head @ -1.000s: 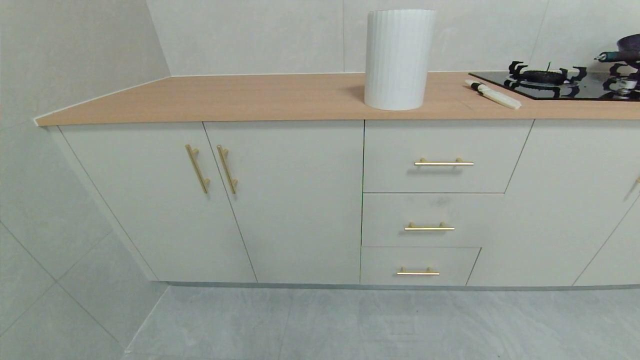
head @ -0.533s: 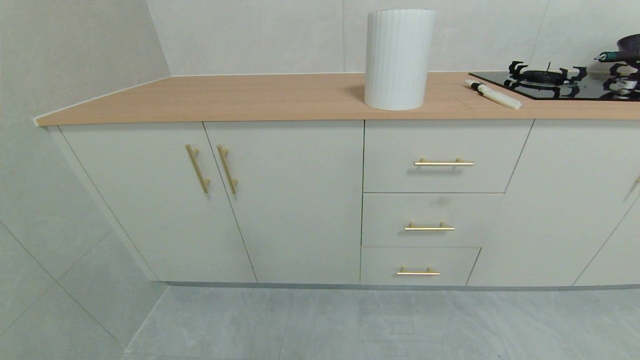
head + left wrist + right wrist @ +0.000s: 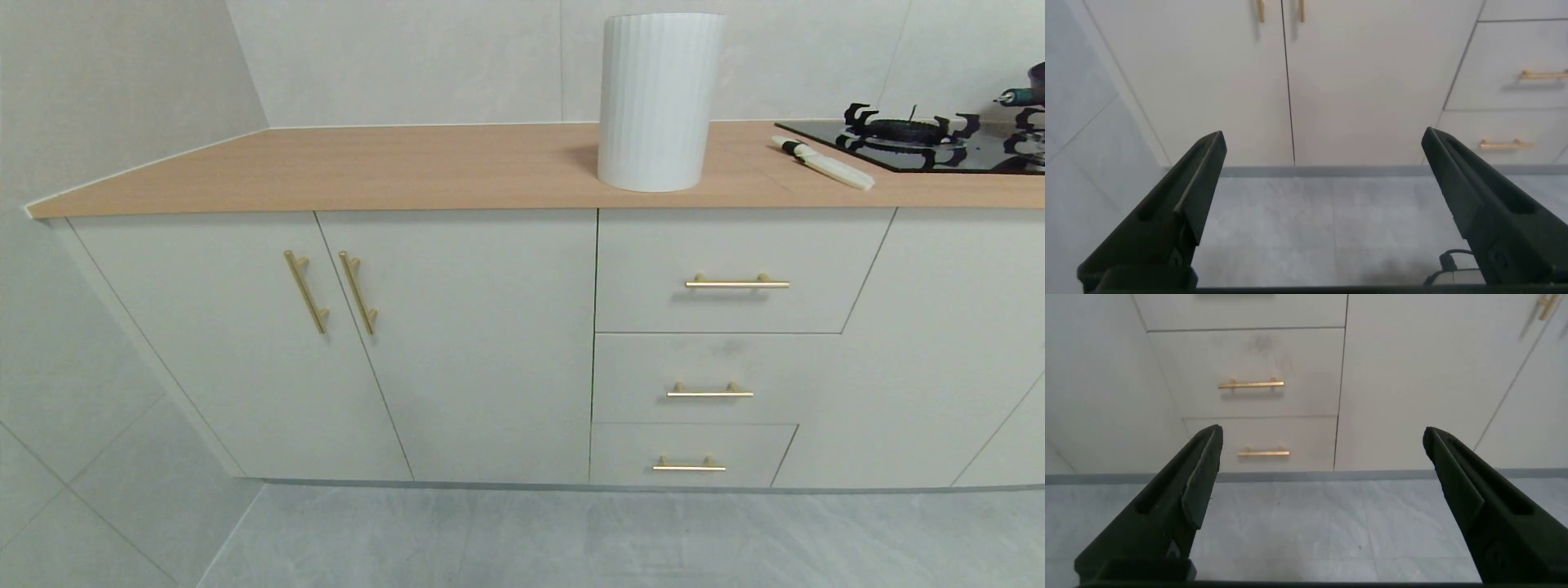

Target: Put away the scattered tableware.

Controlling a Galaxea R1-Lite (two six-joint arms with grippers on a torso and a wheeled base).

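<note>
A tall white ribbed cylinder container (image 3: 660, 100) stands on the wooden countertop (image 3: 392, 167). To its right a cream knife with a dark handle end (image 3: 823, 162) lies on the counter beside the hob. My left gripper (image 3: 1323, 143) hangs open low over the floor, facing the double cabinet doors (image 3: 1290, 73). My right gripper (image 3: 1323, 437) is also open and empty, low before the lower drawers (image 3: 1249, 371).
A black gas hob (image 3: 914, 143) with pan supports sits at the counter's right end. Below are two doors with gold handles (image 3: 331, 290) and three drawers with gold handles (image 3: 736, 283). Tiled walls close the left corner. Grey tiled floor (image 3: 522, 539) lies in front.
The head view has shifted: the cabinet and counter now sit slightly lower and larger in the picture, so the camera has moved. The things on the counter have not moved.
</note>
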